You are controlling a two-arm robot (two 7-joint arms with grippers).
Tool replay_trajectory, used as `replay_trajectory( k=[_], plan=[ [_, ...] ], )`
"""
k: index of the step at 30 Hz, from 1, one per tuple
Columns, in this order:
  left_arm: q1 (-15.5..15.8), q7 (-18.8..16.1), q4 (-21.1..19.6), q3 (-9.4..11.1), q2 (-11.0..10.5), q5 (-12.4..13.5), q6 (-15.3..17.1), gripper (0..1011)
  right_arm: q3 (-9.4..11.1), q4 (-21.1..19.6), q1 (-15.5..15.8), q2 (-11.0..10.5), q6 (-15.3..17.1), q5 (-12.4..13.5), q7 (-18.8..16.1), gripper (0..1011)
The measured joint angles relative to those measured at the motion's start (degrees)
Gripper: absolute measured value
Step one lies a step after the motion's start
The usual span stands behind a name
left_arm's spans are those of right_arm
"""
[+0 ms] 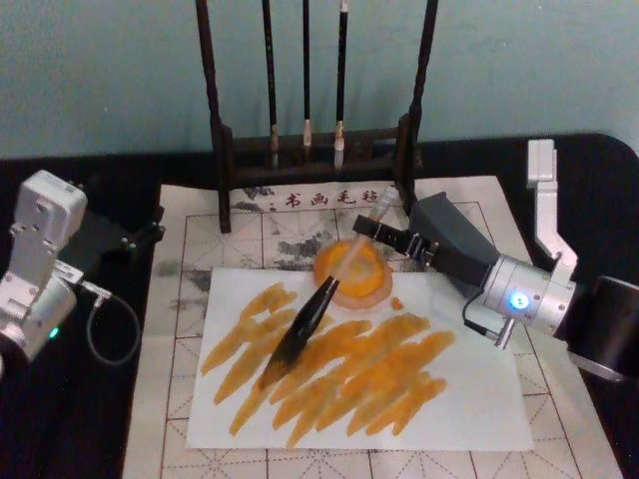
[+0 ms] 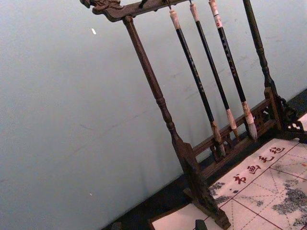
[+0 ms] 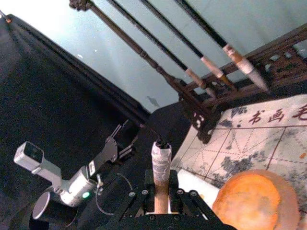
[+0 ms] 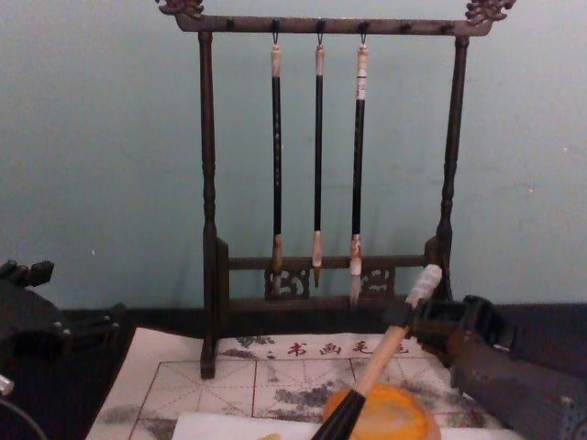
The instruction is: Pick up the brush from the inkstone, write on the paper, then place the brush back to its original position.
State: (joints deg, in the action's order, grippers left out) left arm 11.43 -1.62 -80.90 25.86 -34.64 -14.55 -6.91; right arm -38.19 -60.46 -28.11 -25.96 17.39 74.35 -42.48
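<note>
The brush (image 1: 310, 319) lies slanted, its dark bristles resting on the white paper (image 1: 479, 409), which is covered with orange strokes. Its tan handle crosses the round orange inkstone (image 1: 361, 284) and runs up into my right gripper (image 1: 377, 228). That gripper is shut on the handle near the whitish end cap. In the right wrist view the brush (image 3: 161, 160) stands between my right gripper (image 3: 161, 194) fingers, beside the inkstone (image 3: 254, 201). The chest view shows the brush (image 4: 385, 357) rising in front of the inkstone (image 4: 394, 414). My left gripper (image 1: 152, 230) is parked open at the far left.
A dark wooden rack (image 1: 225, 150) with three slim hanging brushes (image 4: 318, 156) stands behind the inkstone. The gridded mat (image 1: 190, 249) with red characters and grey stains lies under the paper on a black table. A blue-green wall is behind.
</note>
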Motion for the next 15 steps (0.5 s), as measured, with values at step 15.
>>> replay_trajectory(
  k=[15],
  plan=[
    [0.00, 0.00, 0.00, 0.00, 0.00, 0.00, 0.00, 1001, 3.10, -1.75, 1.38, -1.08, -0.90, 2.72, 1.16, 184]
  ],
)
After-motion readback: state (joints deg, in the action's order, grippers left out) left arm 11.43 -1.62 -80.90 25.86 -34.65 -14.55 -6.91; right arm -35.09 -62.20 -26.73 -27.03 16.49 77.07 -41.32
